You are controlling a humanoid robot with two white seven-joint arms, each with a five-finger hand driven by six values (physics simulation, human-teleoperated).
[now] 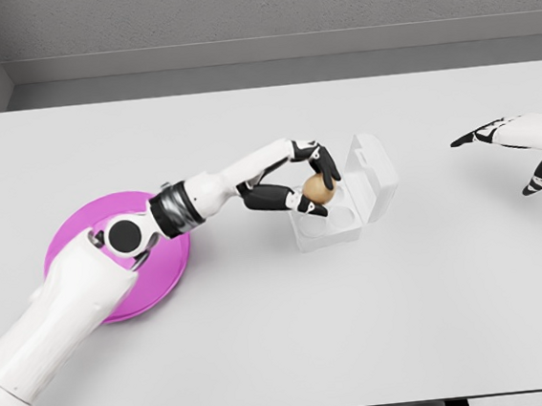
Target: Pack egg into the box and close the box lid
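— Where's the egg (317, 189) right now?

— Pinched in the dark fingers (328, 163) of the left hand (304, 184), held over the open mouth of the clear box (333, 224). The box lid (374, 175) stands tipped back on the box's far right side.

— And the arm?

— It reaches to the box from the lower left, crossing above the pink plate (167, 266), which lies on the white tabletop (284, 336) left of the box.

— The other hand?

— The right hand (515, 146) hovers well right of the box, fingers spread, holding nothing.

Clear plastic box (348, 205) (matt egg (318, 190))
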